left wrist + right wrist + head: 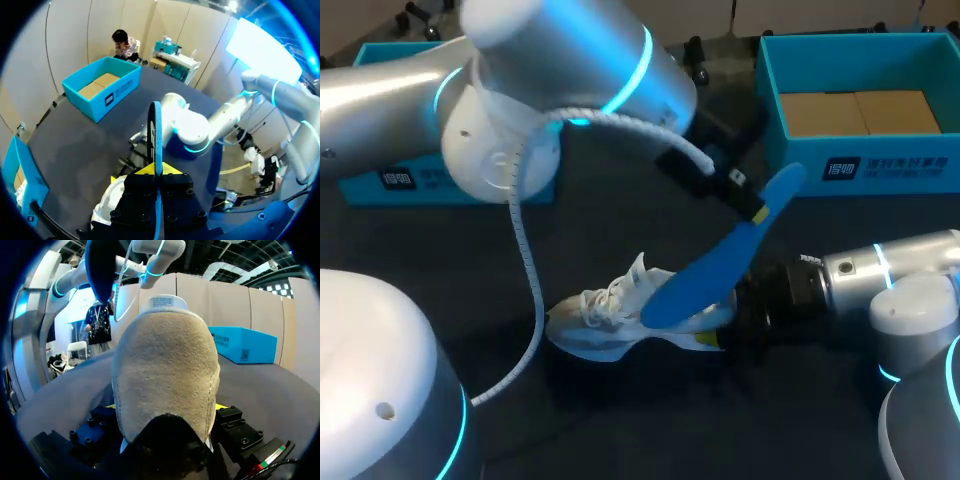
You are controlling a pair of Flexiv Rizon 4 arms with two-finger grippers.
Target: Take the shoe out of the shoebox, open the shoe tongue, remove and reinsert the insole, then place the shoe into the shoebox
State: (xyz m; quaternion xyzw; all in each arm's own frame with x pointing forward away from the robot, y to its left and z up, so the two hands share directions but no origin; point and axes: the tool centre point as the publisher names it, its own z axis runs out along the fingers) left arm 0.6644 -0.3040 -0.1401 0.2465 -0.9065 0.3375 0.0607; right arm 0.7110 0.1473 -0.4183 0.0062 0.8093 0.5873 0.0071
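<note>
- Heel of the shoe (165,365) sat closest to the right wrist camera, its tan suede back wedged between the fingers of the right gripper (735,320). Both fingers pressed its sides, clamped.
- White shoe lay on the dark table (650,430) near mid-table, toe toward my left, outside the shoebox (860,110).
- Blue insole (720,265) hung tilted over the shoe, lower end at the shoe's opening; contact there could not be made out.
- Left gripper (156,172) pinched the insole's upper end, fingers closed tight on its thin edge.
- White cable (523,240) drooped from the left arm (560,70), passing just beside the shoe's toe.
- Shoebox, teal and open-topped, stood at the far right edge, well apart from the shoe, a band of dark table between them.
- Second teal box (360,185) sat at the far left edge, partly behind the left arm.
</note>
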